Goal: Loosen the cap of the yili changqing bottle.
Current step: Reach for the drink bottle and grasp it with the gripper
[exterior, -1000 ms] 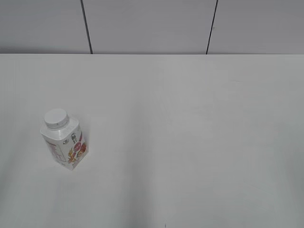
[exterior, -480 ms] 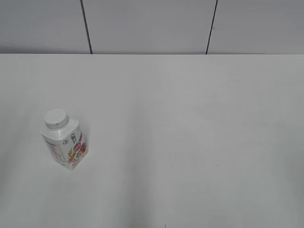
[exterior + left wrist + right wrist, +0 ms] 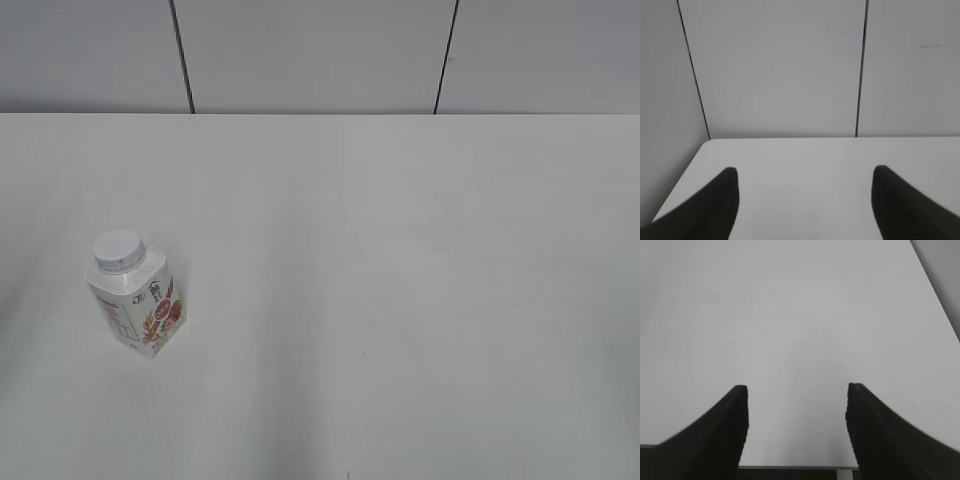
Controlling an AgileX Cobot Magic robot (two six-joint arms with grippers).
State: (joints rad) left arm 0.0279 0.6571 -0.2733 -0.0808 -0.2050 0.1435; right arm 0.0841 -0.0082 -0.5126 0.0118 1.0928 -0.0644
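Bottle position: the yili changqing bottle (image 3: 138, 305) stands upright on the white bench (image 3: 400, 280), at the left side of the exterior view and toward the near edge. The cap (image 3: 118, 250) sits on the neck and looks fully seated. Nothing touches bottle or cap; neither arm appears in the exterior view.

Left end effector (image 3: 805, 200): both dark fingers are spread wide with bare bench between them, holding nothing. Its camera looks across the bench toward the grey wall panels (image 3: 775, 70); the bottle is not in this view.

Right end effector (image 3: 796, 427): fingers likewise wide apart, empty, above open bench near its front edge. The bottle is not in this view either.

Step in hand, by my reading: the very start. No approach to the bottle is evident, so the cap is not yet loosened.

Next move likely calls for one end effector to close on the squarish body and steady it, while the other comes down over the ribbed rim and twists. The left arm is probably the nearer one.
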